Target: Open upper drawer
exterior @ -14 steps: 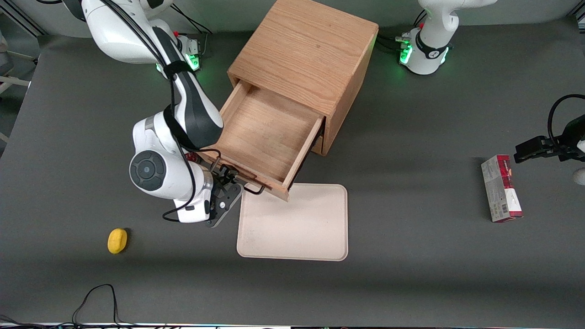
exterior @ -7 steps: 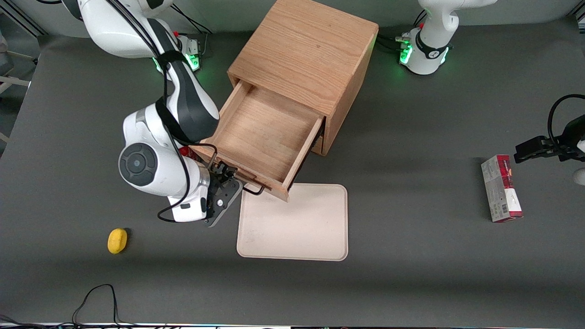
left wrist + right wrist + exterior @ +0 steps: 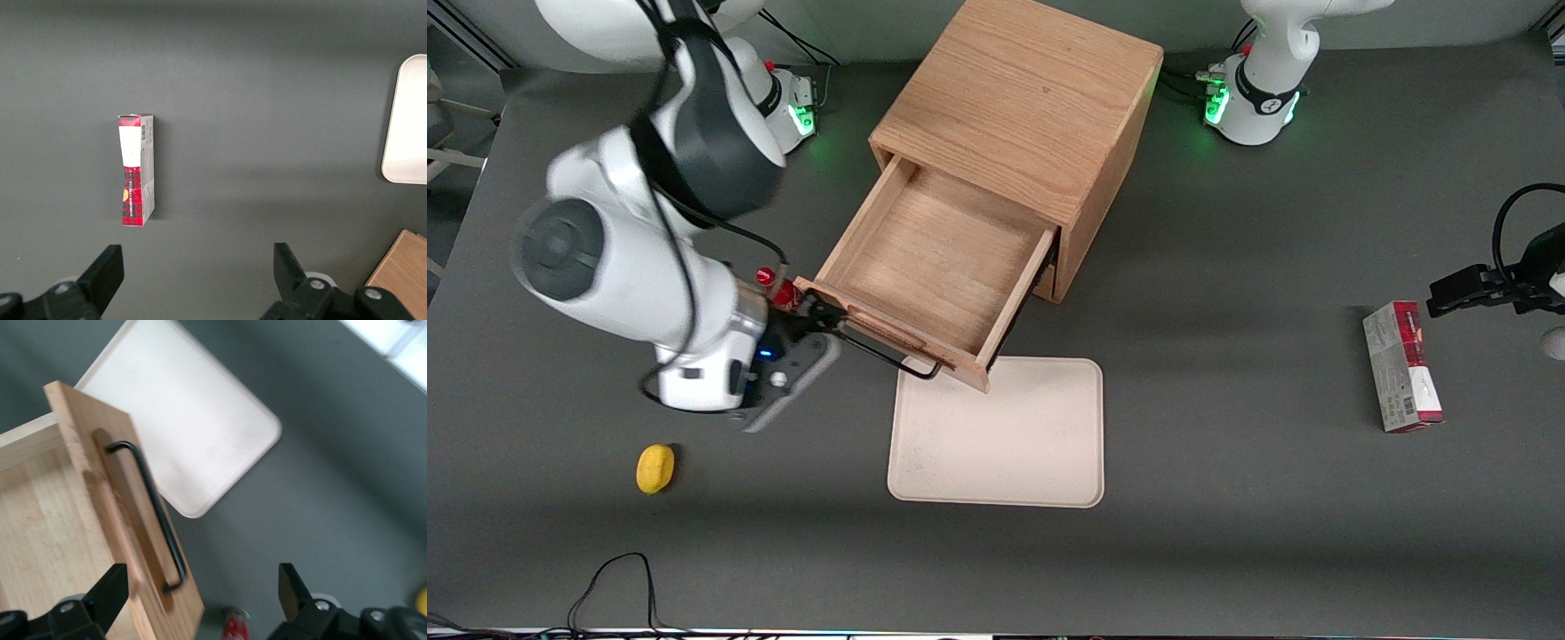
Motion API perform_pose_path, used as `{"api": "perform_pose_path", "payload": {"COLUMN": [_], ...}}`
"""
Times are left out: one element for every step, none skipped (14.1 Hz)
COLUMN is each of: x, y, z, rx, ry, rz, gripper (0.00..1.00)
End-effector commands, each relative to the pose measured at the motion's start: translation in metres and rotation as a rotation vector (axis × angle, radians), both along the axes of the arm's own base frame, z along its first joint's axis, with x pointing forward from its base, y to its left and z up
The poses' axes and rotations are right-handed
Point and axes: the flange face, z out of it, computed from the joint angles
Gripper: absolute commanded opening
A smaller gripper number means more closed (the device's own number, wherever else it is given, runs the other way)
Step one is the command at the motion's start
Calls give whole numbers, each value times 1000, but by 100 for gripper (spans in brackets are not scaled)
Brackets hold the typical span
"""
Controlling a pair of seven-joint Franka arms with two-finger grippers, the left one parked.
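In the front view the upper drawer stands pulled well out of the oak cabinet, its bare wooden floor showing. The gripper hangs just off the drawer's front corner at the working arm's end of the table, close to the end of the black bar handle but not on it. A beige tray lies on the table just in front of the drawer, nearer to the camera than the gripper. A small yellow object sits nearer to the camera still, toward the working arm's end. A red-and-white box lies well apart from the gripper, toward the parked arm's end.

The left wrist view shows that same box lying flat on the grey table, with a corner of the tray at the edge.

In the right wrist view the fingers stand spread wide with nothing between them (the handle runs free along the drawer front). The tray lies beside that front.
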Motion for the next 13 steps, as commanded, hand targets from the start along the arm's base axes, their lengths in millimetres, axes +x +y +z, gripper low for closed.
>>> {"api": "perform_pose_path", "payload": {"x": [-7,-10,-13,-19,-25,-27,-25,-23,-25,-29,-32,-41,-49], "y": [-43,-53,-60,-70,-80,-97,-120,-137,-158,-181,-206,-221,-234], "z": [25,31,32,41,46,51,52,53,53,56,53,50,49], "rx": [-112,-165,-200,-198,-194,-195,-202,-199,-189,-161,-111,-68,-40], "ry": [3,-7,1,3,11,12,13,10,15,0,-25,-51,-64], "rz": [-109,-163,-246,-331,-384,-422,-466,-499,-530,-560,-594,-602,-610], "gripper": [100,100,100,100,100,100,100,100,100,100,100,100,100]}}
